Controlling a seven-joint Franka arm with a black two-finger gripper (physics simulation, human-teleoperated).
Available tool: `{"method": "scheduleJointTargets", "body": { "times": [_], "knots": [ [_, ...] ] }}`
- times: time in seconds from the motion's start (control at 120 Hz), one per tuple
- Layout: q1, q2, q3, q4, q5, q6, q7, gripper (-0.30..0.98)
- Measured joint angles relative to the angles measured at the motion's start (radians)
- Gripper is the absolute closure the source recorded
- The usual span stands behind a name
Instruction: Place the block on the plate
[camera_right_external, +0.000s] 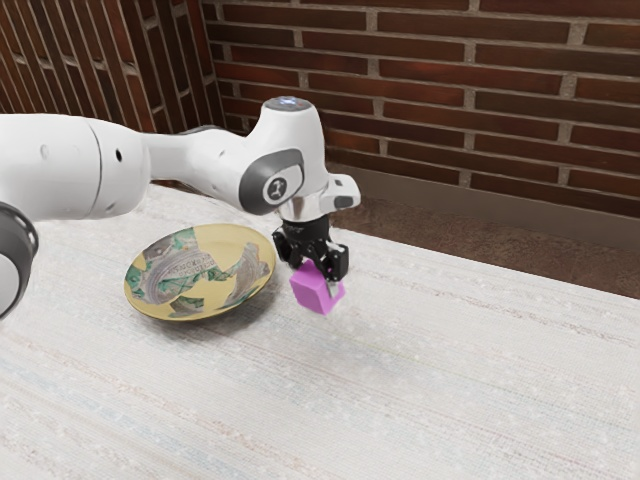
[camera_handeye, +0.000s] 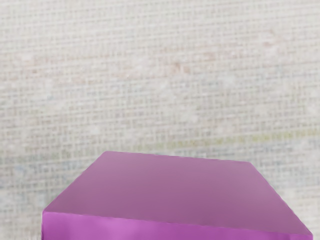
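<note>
At the exterior view's left, the plate (camera_right_external: 200, 272) lay just beside the block (camera_right_external: 314, 292). I had the block pinched between the fingers (camera_right_external: 334, 285); next move looked like a short carry left, over the rim.

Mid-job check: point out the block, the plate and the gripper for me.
Block (camera_right_external: 311, 291): exterior view, on its side face below the gripper.
Plate (camera_right_external: 205, 273): exterior view, on its bare patterned middle.
Gripper (camera_right_external: 320, 279): exterior view, midway between its fingertips, at the block.
</note>
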Motion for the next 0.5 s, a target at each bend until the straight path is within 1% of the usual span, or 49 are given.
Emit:
{"method": "scheduleJointTargets", "body": {
  "times": [0.1, 0.225, 0.417, 0.5],
  "knots": [
    [0.104, -0.07, 0.006, -0.01, 0.007, -0.038, -0.002, 0.36],
    [0.23, -0.085, 0.009, -0.014, 0.011, -0.078, -0.003, 0.36],
    [0.327, -0.025, 0.04, -0.006, 0.012, -0.099, -0.003, 0.35],
    [0.351, 0.009, 0.048, -0.001, 0.011, -0.093, -0.003, 0.34]
  ]
}}
